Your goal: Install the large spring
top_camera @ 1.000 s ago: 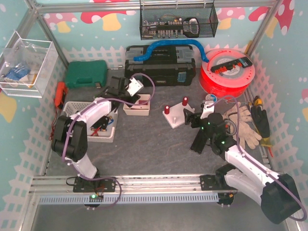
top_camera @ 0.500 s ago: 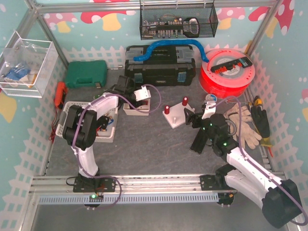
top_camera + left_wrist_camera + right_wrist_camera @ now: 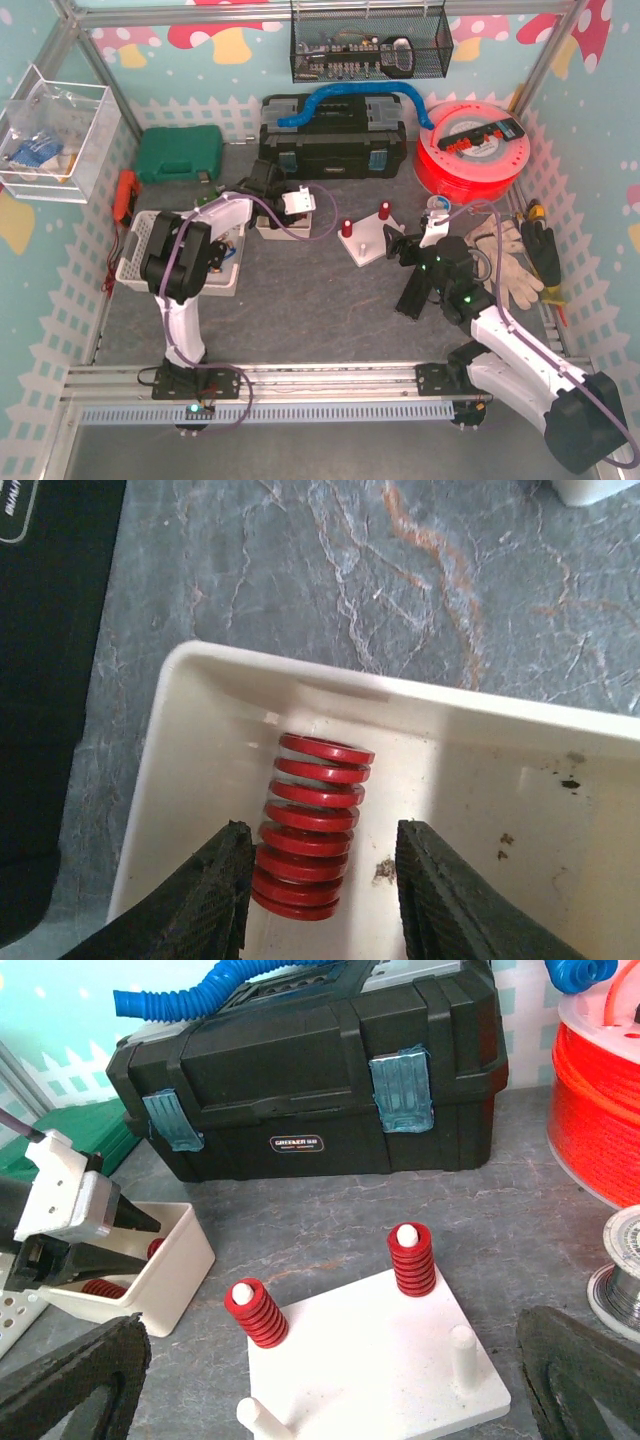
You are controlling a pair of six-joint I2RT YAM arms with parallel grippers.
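A large red spring (image 3: 312,825) lies on its side in a small cream bin (image 3: 470,730). My left gripper (image 3: 325,885) is open down inside the bin, its fingers either side of the spring's near end, the left finger close against it. In the top view the left gripper (image 3: 281,203) sits over that bin (image 3: 272,232). A white peg board (image 3: 400,1360) carries two red springs (image 3: 258,1312) on its far pegs and two bare pegs (image 3: 462,1356) nearer. My right gripper (image 3: 330,1400) is open and empty at the right side of the board (image 3: 368,243).
A black toolbox (image 3: 332,135) stands behind the bin and board. A red filament spool (image 3: 470,150) is at the back right, gloves (image 3: 510,262) at the right. A white basket (image 3: 160,245) with parts sits left, a green case (image 3: 178,155) behind it.
My left arm lowered its gripper into the cream bin over the spring. The right arm has not moved.
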